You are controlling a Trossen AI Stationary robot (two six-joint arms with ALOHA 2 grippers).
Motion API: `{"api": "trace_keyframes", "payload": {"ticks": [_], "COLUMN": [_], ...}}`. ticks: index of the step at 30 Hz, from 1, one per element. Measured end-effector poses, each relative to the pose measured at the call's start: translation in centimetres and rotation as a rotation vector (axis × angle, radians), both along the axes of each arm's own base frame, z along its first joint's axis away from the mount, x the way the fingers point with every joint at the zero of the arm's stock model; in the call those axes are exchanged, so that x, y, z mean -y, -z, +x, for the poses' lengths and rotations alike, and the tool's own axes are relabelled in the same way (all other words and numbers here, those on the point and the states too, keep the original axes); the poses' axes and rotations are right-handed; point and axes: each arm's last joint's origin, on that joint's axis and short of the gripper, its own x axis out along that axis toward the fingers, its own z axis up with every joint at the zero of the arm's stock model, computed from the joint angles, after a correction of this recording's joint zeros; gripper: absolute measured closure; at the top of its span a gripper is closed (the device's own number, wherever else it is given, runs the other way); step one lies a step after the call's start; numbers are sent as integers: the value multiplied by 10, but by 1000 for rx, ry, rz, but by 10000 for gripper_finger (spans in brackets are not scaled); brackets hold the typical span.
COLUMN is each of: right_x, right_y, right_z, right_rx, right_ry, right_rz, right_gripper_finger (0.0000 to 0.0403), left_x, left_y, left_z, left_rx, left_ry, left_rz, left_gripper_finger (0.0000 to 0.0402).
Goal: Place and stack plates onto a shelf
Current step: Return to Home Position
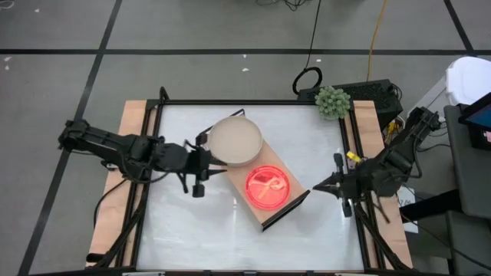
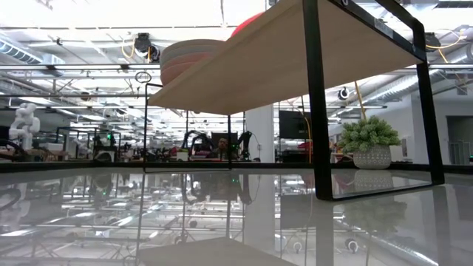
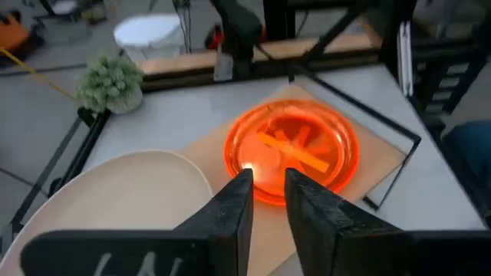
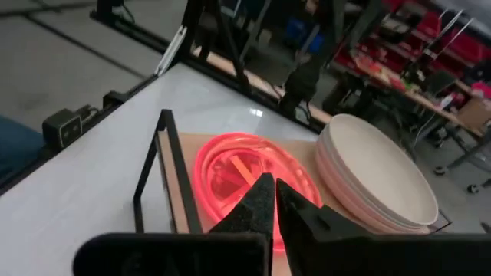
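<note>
The shelf (image 1: 268,218), a light-wood board on black frame ends, stands slantwise in the middle of the white table. On its far end rests a stack of large plates (image 1: 235,140), beige on top with pinkish ones below (image 4: 368,192). On its near end sit translucent red-orange divided plates (image 1: 267,186). My left gripper (image 1: 209,162) hovers just left of the stack, its fingers (image 3: 238,199) a narrow gap apart with nothing between them. My right gripper (image 1: 316,186) hovers right of the shelf, shut and empty, pointing at the red-orange plates (image 4: 245,172).
A small potted plant (image 1: 333,101) stands at the table's far right corner. Black frame bars and wooden side strips (image 1: 130,138) border the tabletop. Bare white tabletop (image 1: 192,230) lies near and left of the shelf. Cables and equipment sit beyond the right edge.
</note>
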Motion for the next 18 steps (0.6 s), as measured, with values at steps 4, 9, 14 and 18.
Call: {"api": "trace_keyframes", "payload": {"ticks": [4,9,14,18], "right_x": [14,24,31,35], "right_y": [6,13,25,35], "right_z": [-10,-19,-24,-26], "right_rx": [46,64,65,62], "right_ry": [11,21,33,41], "right_rz": [31,44,44,35], "right_gripper_finger": [402,403,403,403], "left_x": [-6,-15,-22,-25], "left_y": [9,24,45,64], "left_z": [-22,-48,-70,-84], "left_rx": [84,156,205,234], "left_ry": [-6,-39,-55,-51], "left_rz": [-36,-45,-57,-67], "left_gripper_finger": [333,335,336,350]}}
